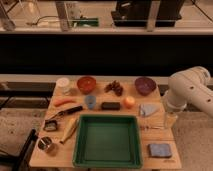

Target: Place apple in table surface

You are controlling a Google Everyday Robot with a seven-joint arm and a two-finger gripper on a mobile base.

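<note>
End effector [170, 122] at table surface [157, 138] right edge | apple [129, 102] behind green tray [107, 118]

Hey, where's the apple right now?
In the camera view the apple sits on the table surface, right of centre, between the black block and the pale blue cloth; the gripper hangs at the table's right edge.

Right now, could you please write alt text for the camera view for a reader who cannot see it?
An apple sits on a tan table surface just beyond a green tray. The robot's white arm leans in from the right, its claw hanging over the table's right edge.
</note>
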